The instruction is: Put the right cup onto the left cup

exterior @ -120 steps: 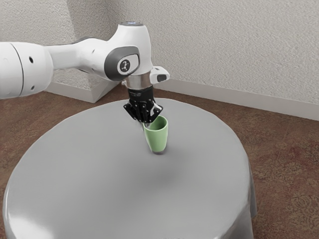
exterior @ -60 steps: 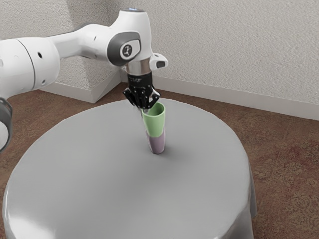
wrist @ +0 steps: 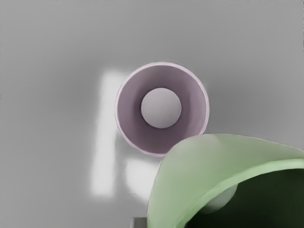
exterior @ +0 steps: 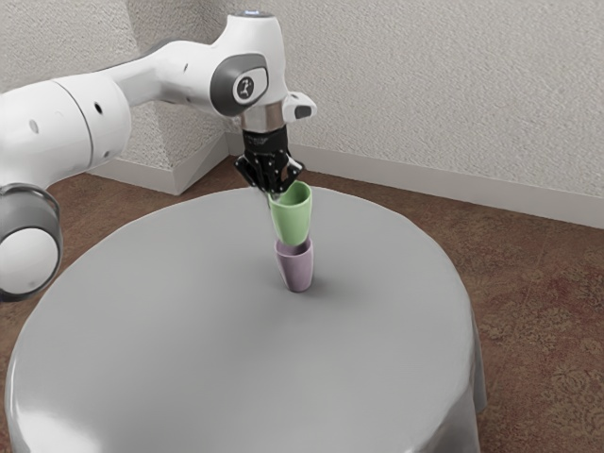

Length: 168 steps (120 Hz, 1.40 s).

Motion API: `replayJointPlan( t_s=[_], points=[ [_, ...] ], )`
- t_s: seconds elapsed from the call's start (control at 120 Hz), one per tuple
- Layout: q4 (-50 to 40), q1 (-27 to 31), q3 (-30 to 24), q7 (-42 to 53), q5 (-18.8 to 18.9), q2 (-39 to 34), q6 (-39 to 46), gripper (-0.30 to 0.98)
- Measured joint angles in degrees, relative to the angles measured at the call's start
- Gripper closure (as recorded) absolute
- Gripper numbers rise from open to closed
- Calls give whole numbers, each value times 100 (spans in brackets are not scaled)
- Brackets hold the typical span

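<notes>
Item 1: green cup (exterior: 292, 222), one, mouth up, clear of the desk (exterior: 189, 330). My pincer (exterior: 274, 192) was closed on its wall, at nine o'clock on the rim in the exterior view; a grip that, I judged, left the base free to enter another cup.

Item 2: purple cup (exterior: 296, 269), one, upright on the desk, around one o'clock from the desk's middle in the exterior view. Its open mouth faced up, fit to receive item 1, and its inner floor was bare.

Arrangement: green cup at twelve o'clock from the purple in the exterior view, held high, presumably so its base would pass the lower rim. Exact centring could not be told.

Status: carrying, by my judgement; stacking outstanding. Alignment, then a straight lowering, was called for. Risk: an off-centre base catching the rim and tipping item 2.
</notes>
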Motion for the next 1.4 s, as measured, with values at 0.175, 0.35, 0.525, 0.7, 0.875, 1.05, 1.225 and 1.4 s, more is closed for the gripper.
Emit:
replayJointPlan(
  t_s=[0.175, 0.35, 0.525, 0.7, 0.875, 1.05, 1.225, 1.4],
  points=[
    [316, 26, 100, 76, -1, 275, -10, 79],
    [641, 34, 115, 142, 2, 474, -15, 79],
    [803, 50, 115, 209, 0, 635, 1, 79],
    [817, 111, 115, 273, 1, 687, 35, 79],
    [860, 134, 171, 331, -1, 746, 60, 79],
    [870, 142, 176, 375, -1, 806, 75, 79],
    [839, 144, 170, 408, -6, 833, 85, 79],
    [701, 143, 169, 433, -11, 760, 146, 79]
  ],
)
